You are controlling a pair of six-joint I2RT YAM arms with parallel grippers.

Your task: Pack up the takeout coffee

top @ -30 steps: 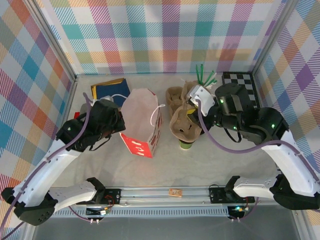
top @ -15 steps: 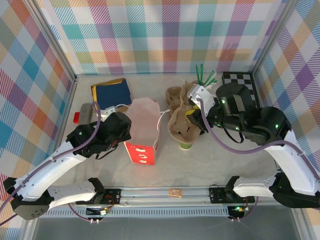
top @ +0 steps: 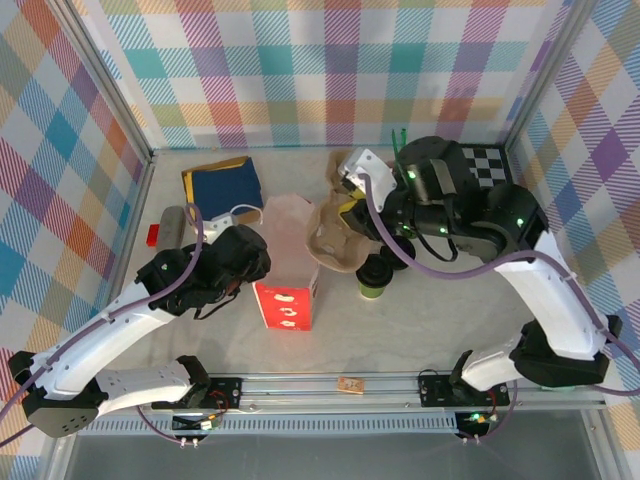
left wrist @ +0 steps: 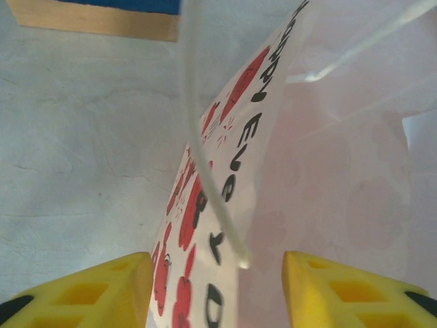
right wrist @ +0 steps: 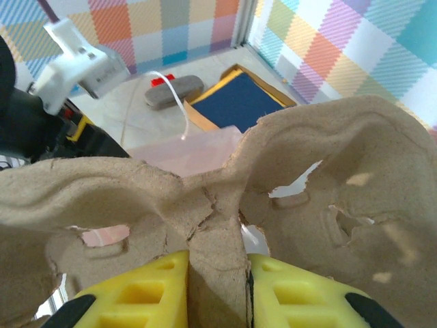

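The takeout coffee (top: 375, 278), a green cup with a black lid, stands on the table just right of the bag. The paper bag (top: 285, 262), pink inside with red print, stands upright and open. My left gripper (left wrist: 217, 292) is open, and the bag's printed side wall (left wrist: 225, 205) and thin handle loop (left wrist: 205, 164) stand between its yellow fingers (left wrist: 82, 290). My right gripper (right wrist: 216, 287) is shut on the middle ridge of a brown cardboard cup carrier (top: 335, 240). The carrier hangs tilted over the bag's right rim, above and left of the coffee.
A blue folder with a tan edge (top: 220, 180) lies behind the bag, with a grey object (top: 172, 222) and a small red piece (top: 152, 235) to its left. Green sticks (top: 405, 150) and a checkerboard (top: 480, 165) sit at the back right. Plaid walls enclose the table.
My left gripper has opened and let go of the bag, which now stands upright. The right arm carried the carrier left toward the bag, uncovering the coffee's lid.
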